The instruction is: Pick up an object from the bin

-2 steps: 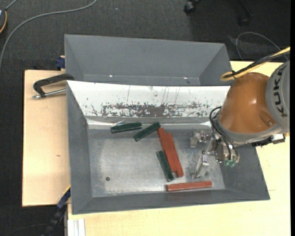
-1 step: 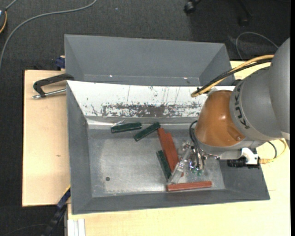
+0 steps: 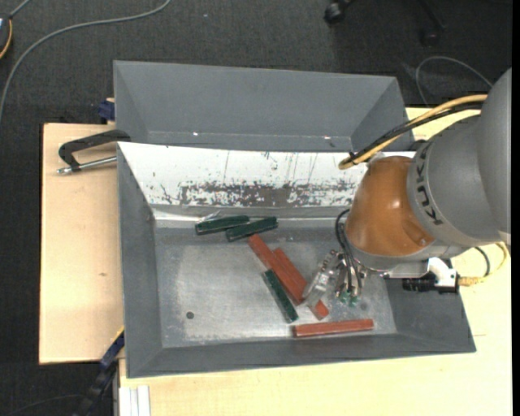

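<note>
Arm (image 3: 467, 183) overhead; flat red bar (image 3: 333, 327) just beside gripper (image 3: 340, 286).

Floor: dark grey carpet (image 3: 211, 32), visible beyond the far side of the grey metal bin (image 3: 134, 268) and along the left edge. A thin pale cable (image 3: 73, 26) curves across the carpet at upper left. A pale grey cable (image 3: 447, 59) loops at upper right. Two black objects, possibly chair casters (image 3: 333, 11), sit at the top edge. A pale tabletop (image 3: 284, 396) borders the bin's near side.
</note>
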`<state>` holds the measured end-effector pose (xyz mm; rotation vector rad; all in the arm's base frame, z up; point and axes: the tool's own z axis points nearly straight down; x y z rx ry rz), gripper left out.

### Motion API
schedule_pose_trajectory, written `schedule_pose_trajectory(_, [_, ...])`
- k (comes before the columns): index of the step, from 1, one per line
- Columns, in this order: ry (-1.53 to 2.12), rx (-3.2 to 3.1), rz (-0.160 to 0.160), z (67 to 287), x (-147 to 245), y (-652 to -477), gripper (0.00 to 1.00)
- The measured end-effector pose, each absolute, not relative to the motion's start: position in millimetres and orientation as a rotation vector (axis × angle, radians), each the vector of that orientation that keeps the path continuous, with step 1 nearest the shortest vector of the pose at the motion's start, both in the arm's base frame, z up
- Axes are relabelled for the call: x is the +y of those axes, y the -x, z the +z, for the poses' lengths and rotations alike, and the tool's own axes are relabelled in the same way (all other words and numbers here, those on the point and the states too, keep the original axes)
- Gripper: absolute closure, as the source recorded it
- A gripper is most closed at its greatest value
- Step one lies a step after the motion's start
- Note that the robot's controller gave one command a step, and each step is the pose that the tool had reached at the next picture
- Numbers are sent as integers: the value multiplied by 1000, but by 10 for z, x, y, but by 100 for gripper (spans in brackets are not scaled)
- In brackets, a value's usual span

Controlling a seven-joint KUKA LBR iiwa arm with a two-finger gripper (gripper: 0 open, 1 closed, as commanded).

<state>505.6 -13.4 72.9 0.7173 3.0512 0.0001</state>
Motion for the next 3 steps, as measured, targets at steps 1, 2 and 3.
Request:
schedule_pose_trajectory(1, [-698,3059,1,783,-77,-5018,100])
schedule_pose_trajectory(2, [-698,3060,1,780,-75,-5018,0])
schedule_pose_trajectory(3, [-698,3061,0,777,-74,-5014,100])
